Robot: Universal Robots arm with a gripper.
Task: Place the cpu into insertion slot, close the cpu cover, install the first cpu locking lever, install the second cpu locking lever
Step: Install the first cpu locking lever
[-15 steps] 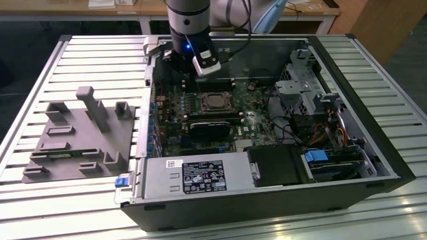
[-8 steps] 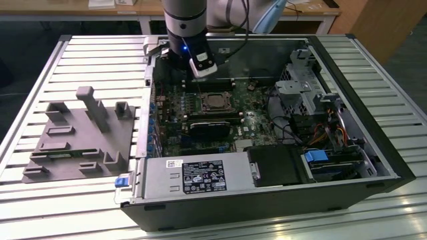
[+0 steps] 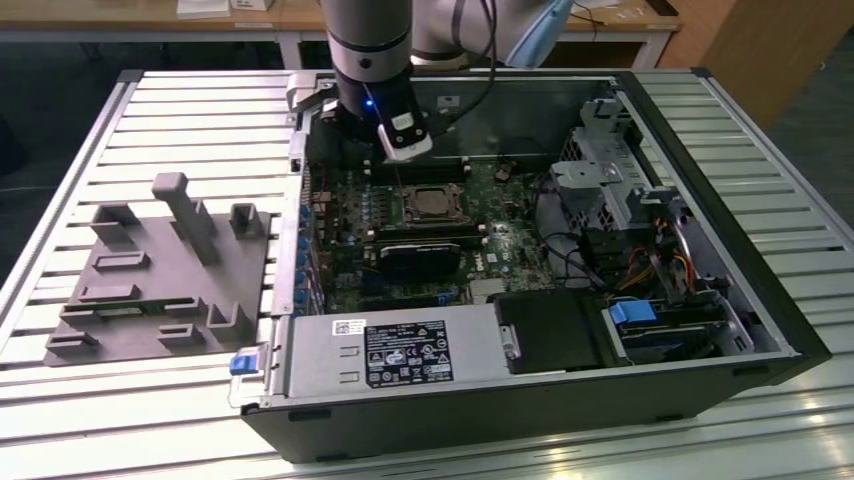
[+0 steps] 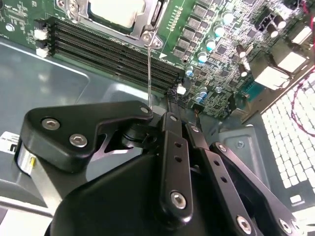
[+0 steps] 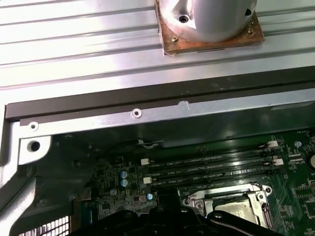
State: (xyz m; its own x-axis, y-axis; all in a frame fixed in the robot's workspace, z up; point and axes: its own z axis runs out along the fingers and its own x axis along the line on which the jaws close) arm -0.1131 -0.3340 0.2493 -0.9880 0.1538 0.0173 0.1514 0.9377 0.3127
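cpu (image 4: 115,10): pale silvery square lying flat in the socket, near the middle of the green board.
cpu cover (image 5: 220,199): silvery metal frame lying flat around the cpu, with the chip's top showing through its window.
insertion slot (image 3: 400,207): set into the motherboard (image 4: 216,64) and filled by the cpu, with long black memory slots (image 4: 108,54) just beside it.
locking lever (image 4: 149,73): thin bright wire running from a screwed corner of the cover, across the memory slots, with its free end up at the gripper.
gripper (image 4: 155,113): black linkage on the arm (image 3: 367,40), hanging above the board just past the memory slots on the socket's far side in the exterior view.
jaws: drawn together beside the free end of the locking lever, as the second wrist view shows.
black block (image 3: 420,258): rectangular and heatsink-like, on the board on the near side of the socket in the exterior view, apart from the gripper.
power supply (image 3: 387,355): grey box with a label, along the near edge of the case.
computer case (image 3: 727,170): lying open on its side on the slatted metal table (image 3: 80,420), with a drive cage (image 3: 601,180) towards the exterior view's right.
grey fixture (image 3: 160,270): moulded plate with upright posts, on the table towards the exterior view's left, well apart from the socket.
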